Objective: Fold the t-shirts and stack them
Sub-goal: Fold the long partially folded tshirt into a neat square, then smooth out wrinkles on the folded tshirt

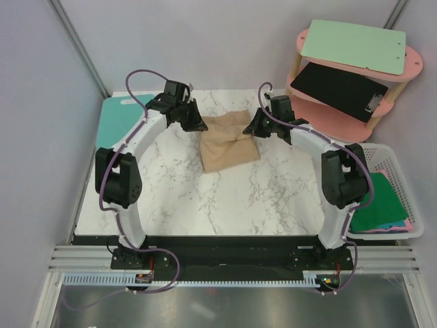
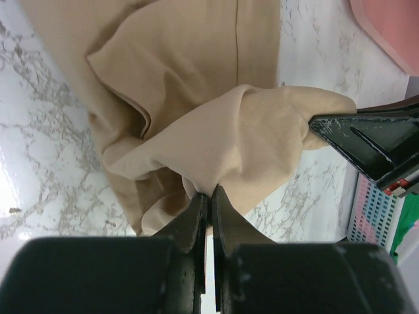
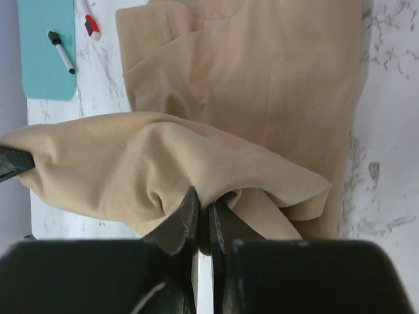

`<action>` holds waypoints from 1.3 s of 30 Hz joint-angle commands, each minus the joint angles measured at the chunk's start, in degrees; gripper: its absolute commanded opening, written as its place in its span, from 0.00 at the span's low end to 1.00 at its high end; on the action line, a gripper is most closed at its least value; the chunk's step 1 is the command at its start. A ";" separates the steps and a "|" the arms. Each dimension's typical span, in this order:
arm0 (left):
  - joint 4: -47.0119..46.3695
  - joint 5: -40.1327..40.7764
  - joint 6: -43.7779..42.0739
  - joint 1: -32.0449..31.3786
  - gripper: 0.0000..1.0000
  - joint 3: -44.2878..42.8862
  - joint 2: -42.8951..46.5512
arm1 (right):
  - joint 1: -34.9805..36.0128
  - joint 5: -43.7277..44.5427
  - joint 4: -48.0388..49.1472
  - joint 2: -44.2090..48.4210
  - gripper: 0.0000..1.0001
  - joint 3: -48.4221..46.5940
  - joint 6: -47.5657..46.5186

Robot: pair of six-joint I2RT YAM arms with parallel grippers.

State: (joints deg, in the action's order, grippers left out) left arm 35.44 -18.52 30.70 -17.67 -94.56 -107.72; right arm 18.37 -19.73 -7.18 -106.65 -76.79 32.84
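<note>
The left gripper [image 2: 209, 194] and right gripper [image 3: 203, 201] each pinch the half-folded tan shirt [image 1: 229, 147]; other shirts [image 1: 379, 201] wait unfolded in the basket [image 1: 395, 156].

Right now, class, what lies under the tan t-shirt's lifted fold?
Flat lower layers of the tan t-shirt, on the marble table. Anything beneath those layers is covered.

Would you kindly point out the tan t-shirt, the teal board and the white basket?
tan t-shirt [image 1: 229, 154], top view, flat lower panel.
teal board [image 1: 116, 119], top view, bare left part.
white basket [image 1: 382, 152], top view, far wall.
</note>
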 commanded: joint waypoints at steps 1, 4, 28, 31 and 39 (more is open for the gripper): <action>0.94 -3.18 -3.19 1.85 0.07 -7.90 -5.56 | -1.76 -2.51 5.33 -5.92 0.13 -8.18 0.73; 1.12 -3.45 -2.40 3.60 0.05 -12.12 -9.43 | -2.28 -2.34 6.74 -11.20 0.13 -14.07 1.52; -15.04 -4.68 2.69 8.62 1.00 8.15 -2.59 | -2.55 8.91 17.91 -2.18 0.98 -4.26 -1.55; -20.31 -5.64 4.80 5.99 1.00 14.74 -2.05 | -2.46 9.79 16.68 1.17 0.98 1.11 -1.99; -27.17 -5.12 9.03 -2.54 0.84 19.24 -8.11 | -2.55 9.88 16.76 7.76 0.98 12.01 -2.08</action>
State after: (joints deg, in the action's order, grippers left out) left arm 15.00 -22.96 36.12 -17.17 -75.90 -113.80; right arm 15.90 -10.37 9.02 -102.45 -67.77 31.66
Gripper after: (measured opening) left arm 0.883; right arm 0.981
